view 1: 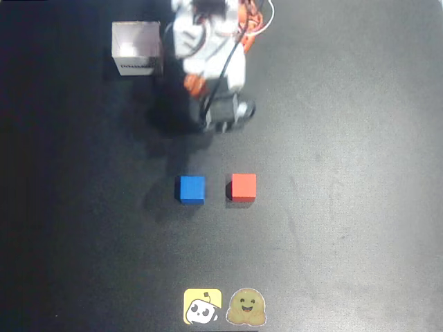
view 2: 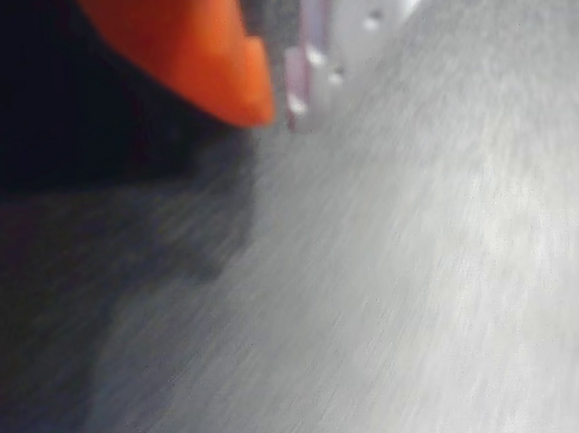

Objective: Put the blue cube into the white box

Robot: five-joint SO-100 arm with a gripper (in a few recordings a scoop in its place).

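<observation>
In the overhead view the blue cube (view 1: 192, 189) sits on the dark table a little left of centre. The white box (view 1: 137, 48) stands open-topped at the back left, with dark print on its near wall. My arm is folded at the back centre, and my gripper (view 1: 196, 86) hangs just right of the box, well behind the cube. In the wrist view the gripper (view 2: 279, 107) shows an orange finger (view 2: 206, 52) almost touching the pale finger (view 2: 309, 85). It is shut with nothing held, close above bare table.
A red cube (view 1: 243, 187) lies just right of the blue one with a narrow gap between them. Two cartoon stickers (view 1: 202, 306) (view 1: 247, 308) lie flat at the front edge. Black and white cables loop over the arm's base (view 1: 252, 24).
</observation>
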